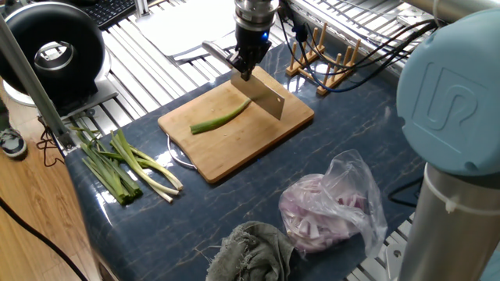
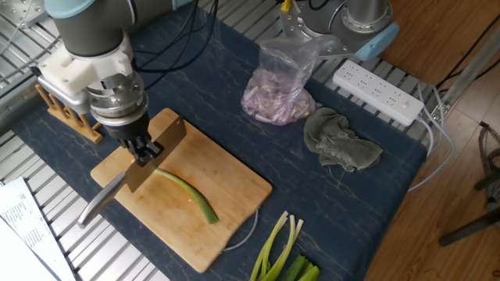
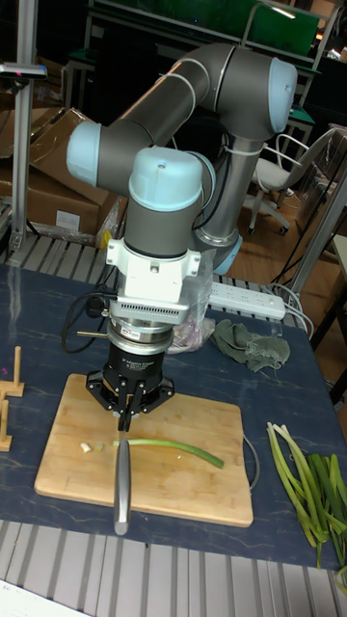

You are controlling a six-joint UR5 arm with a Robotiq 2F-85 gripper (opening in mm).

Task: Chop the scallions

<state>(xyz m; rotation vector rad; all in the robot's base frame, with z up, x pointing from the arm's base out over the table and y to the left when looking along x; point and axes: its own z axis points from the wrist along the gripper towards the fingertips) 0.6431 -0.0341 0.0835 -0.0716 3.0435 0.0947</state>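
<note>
Scallion stalk (image 1: 222,118) curved on cutting board (image 1: 234,144), green fading pale, gripper (image 2: 145,151) clamped on knife (image 2: 133,176).

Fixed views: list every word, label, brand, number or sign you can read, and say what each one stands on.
"UR": raised logo on the arm's blue cap.
Printed sheet at the table's edge: lines of print, too small to read.
"Adaptive Gripper": small print on the black gripper body.
No other text is readable in any view.
</note>
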